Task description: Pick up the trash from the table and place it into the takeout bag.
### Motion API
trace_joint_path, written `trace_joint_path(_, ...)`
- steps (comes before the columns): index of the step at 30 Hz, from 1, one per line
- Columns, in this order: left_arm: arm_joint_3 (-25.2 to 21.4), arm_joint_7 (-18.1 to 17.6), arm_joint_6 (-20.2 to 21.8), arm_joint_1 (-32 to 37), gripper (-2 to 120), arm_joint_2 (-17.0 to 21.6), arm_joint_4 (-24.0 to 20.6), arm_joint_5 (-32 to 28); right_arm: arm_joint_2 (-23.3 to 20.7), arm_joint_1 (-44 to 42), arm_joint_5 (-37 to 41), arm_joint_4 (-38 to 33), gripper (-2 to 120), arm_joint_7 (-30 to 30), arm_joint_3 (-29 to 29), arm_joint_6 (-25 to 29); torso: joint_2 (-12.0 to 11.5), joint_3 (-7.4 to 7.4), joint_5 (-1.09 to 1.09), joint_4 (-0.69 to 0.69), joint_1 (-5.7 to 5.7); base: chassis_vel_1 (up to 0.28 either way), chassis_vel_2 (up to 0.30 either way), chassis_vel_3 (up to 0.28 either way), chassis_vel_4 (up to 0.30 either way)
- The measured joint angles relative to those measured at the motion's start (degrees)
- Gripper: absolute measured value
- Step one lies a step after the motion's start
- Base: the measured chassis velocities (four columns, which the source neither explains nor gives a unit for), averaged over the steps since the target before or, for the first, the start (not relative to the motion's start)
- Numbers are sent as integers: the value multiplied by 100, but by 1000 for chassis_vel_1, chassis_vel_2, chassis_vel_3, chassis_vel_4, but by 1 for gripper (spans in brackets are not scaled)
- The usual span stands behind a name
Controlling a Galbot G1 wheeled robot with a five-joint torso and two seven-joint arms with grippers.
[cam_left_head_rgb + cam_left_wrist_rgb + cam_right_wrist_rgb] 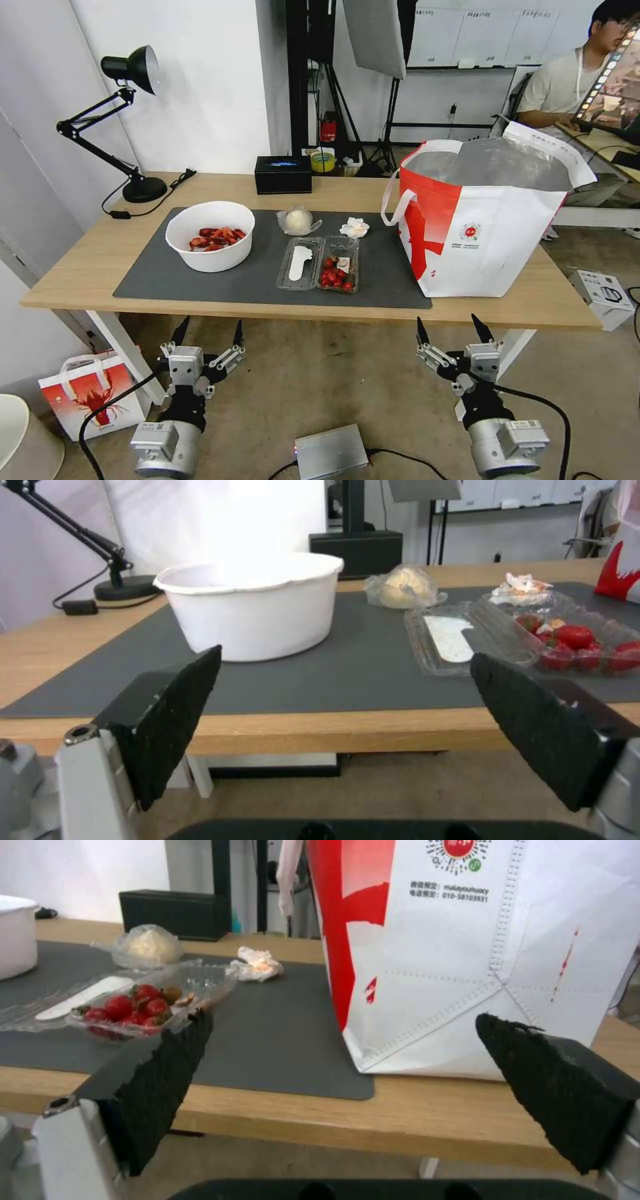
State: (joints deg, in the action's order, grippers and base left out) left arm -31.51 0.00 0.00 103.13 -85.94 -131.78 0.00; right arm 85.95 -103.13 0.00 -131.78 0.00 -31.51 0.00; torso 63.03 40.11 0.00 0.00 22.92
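Trash bowl (210,235), clamshell (320,263) on mat; black tissue box (283,174) behind; both hands spread, empty.

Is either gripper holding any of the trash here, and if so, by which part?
Nothing is held. The left gripper and right gripper both hang open in front of the table's near edge, short of the trash.

The desk (80,280) is light wood and carries a dark grey mat (253,280) on which all trash items rest: a white round bowl (210,235) holding red shells near the mat's left edge, and an open clear clamshell box (319,264) with red scraps near the mat's front edge. A clear plastic wad (297,220) and a crumpled white tissue (355,228) lie toward the mat's rear edge. The takeout bag (487,220), white and red with silver lining, stands upright and open at the desk's right end, overlapping the mat's right edge.
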Motion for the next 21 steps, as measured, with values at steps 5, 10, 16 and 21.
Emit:
trace_joint_path(5, 0, 0, 0, 0, 100, 0, 0, 0, 0, 0, 0, 0, 100, 0, 0, 0, 0, 0, 0, 0, 0, 0, 0, 0, 0)
trace_joint_path(10, 0, 0, 0, 0, 100, 0, 0, 0, 0, 0, 0, 0, 100, 0, 0, 0, 0, 0, 0, 0, 0, 0, 0, 0, 0)
trace_joint_path(16, 139, -497, 157, -30, 100, 229, 102, -357, -338, 115, 221, 49, 100, 20, 4, -86, 0, 0, 0, -1, 0, 0, 0, 0, 0)
trace_joint_path(21, 341, -1193, 464, -57, 100, 563, 218, -947, -1132, 402, 774, 168, 100, 102, 17, -328, 0, 0, 0, -1, 0, 0, 0, 0, 0)
